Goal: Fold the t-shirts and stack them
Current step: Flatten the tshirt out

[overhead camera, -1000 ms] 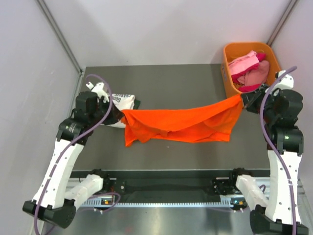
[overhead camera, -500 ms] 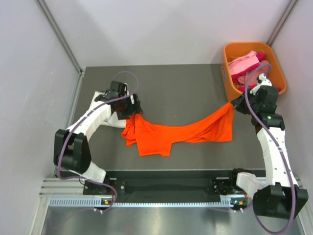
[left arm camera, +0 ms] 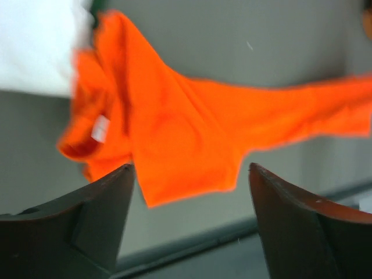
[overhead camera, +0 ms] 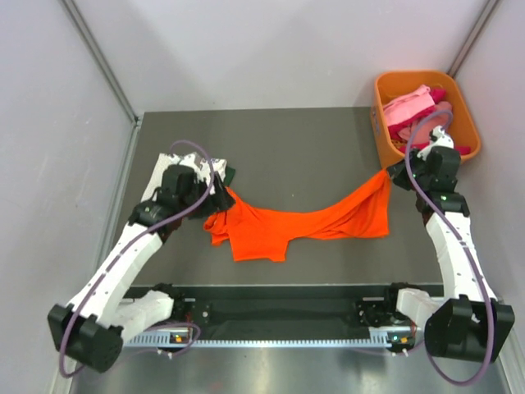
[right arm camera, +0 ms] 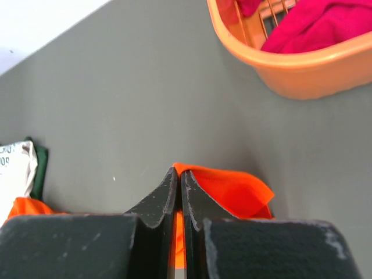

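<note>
Having let go within the last second and moved lower: now gaping wide at the left gripper [left arm camera: 190, 174], gripping nothing, hovering above the orange t-shirt [overhead camera: 303, 217]. Letting that tee's left end, held up a second ago, lie crumpled on the grey table [overhead camera: 312, 139], label showing. Lying just beside the white t-shirt [left arm camera: 35, 46] at the far left, itself partly under the left arm [overhead camera: 123, 254]. Sagging across the table's middle and climbing toward the right. Pinching the tee's right corner in the tightly closed right gripper [right arm camera: 178, 174], keeping it drawn up just in front of the orange bin [overhead camera: 384, 86]. Holding pink and magenta t-shirts [overhead camera: 414, 107], heaped inside that bin at the far right.
</note>
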Robot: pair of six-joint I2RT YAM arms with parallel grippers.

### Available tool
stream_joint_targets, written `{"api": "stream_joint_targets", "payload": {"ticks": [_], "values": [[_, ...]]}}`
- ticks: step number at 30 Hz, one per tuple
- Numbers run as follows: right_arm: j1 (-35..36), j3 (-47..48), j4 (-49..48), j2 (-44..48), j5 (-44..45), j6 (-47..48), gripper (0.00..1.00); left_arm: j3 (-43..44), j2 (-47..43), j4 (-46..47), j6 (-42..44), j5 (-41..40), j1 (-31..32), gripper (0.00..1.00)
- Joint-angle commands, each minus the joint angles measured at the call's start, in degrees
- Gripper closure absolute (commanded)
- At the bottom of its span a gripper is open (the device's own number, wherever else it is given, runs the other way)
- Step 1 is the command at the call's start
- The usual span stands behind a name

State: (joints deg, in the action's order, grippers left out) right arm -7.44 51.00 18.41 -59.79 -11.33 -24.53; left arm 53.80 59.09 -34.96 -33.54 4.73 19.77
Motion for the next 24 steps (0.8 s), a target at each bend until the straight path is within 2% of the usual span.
{"api": "stream_joint_targets", "payload": {"ticks": [1, 3, 4, 7, 10, 14, 18, 20, 21, 24], "values": [[-0.73, -1.33, -6.98, 0.72, 0.44, -1.56, 1.00, -4.30, -6.26, -5.46, -3.80, 1.07, 4.83, 0.18], [-0.73, -2.74, -9.88, 1.87, 0.08, -2.18, 1.00, -7.20, -8.54, -5.91, -5.04, 3.51, 6.07, 0.24], [-0.73, -3.71, -10.50, 2.04, 0.00, -2.45, 1.00, -10.70, -9.08, -5.30, -6.78, 6.23, 6.33, 0.30], [-0.73, -4.33, -11.21, 2.31, -0.79, -2.54, 1.00, -17.64, -10.57, 0.40, -10.30, 10.19, 7.65, 0.30], [-0.73, -5.56, -12.35, 2.57, -2.02, -2.80, 1.00, -21.36, -10.75, 4.45, -12.42, 10.65, 9.05, 0.27], [-0.73, -5.39, -12.36, 1.79, -2.29, -2.27, 1.00, -22.51, -10.49, 5.43, -14.79, 8.55, 13.00, 0.25], [-0.73, -4.51, -11.82, 0.64, -2.55, -2.01, 1.00, -23.83, -9.35, 5.60, -17.17, 3.28, 19.33, 0.28], [-0.73, -4.51, -11.91, 0.73, -2.38, -2.10, 1.00, -24.88, -7.95, 7.62, -17.09, 3.88, 19.69, 0.33], [-0.73, -4.51, -11.91, 0.73, -2.29, -2.01, 1.00, -25.15, -6.20, 8.93, -16.91, 5.62, 19.69, 0.39], [-0.73, -3.90, -11.12, 0.64, -2.03, -1.57, 1.00, -24.10, -2.50, 8.77, -15.86, 4.59, 19.78, 0.42]]}}
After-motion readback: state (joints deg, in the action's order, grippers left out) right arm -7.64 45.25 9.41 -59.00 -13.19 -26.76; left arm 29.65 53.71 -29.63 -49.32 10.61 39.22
